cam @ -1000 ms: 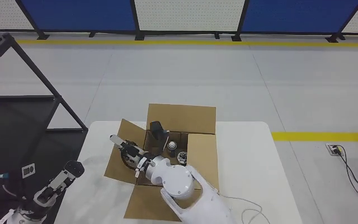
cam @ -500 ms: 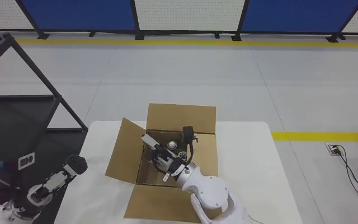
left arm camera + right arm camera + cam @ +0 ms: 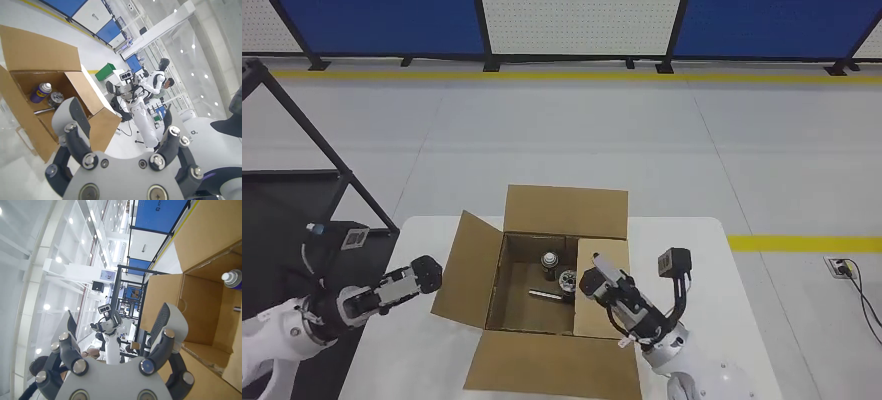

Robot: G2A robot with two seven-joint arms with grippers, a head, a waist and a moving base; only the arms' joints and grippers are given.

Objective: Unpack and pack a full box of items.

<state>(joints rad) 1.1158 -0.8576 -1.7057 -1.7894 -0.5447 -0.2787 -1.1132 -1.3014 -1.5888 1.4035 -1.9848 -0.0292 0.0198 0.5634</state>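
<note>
The right gripper (image 3: 594, 275) is the one closer to the goods. It hangs over the box's right flap (image 3: 610, 250), which lies across part of the opening, and its fingers are spread wide with nothing between them. The left gripper (image 3: 430, 270) is just as wide and empty, out beyond the left flap and well apart from the contents.

Inside the cardboard box (image 3: 567, 212), everything sits below the right gripper and to its left. Nearest lies a thin metal bar (image 3: 542, 295), flat on the floor with its long axis running side to side. Just beyond it is a round metal part (image 3: 567, 282), then a blue spray can (image 3: 550, 264) upright by the far wall. To my eye the right arm has the shorter reach down.
</note>
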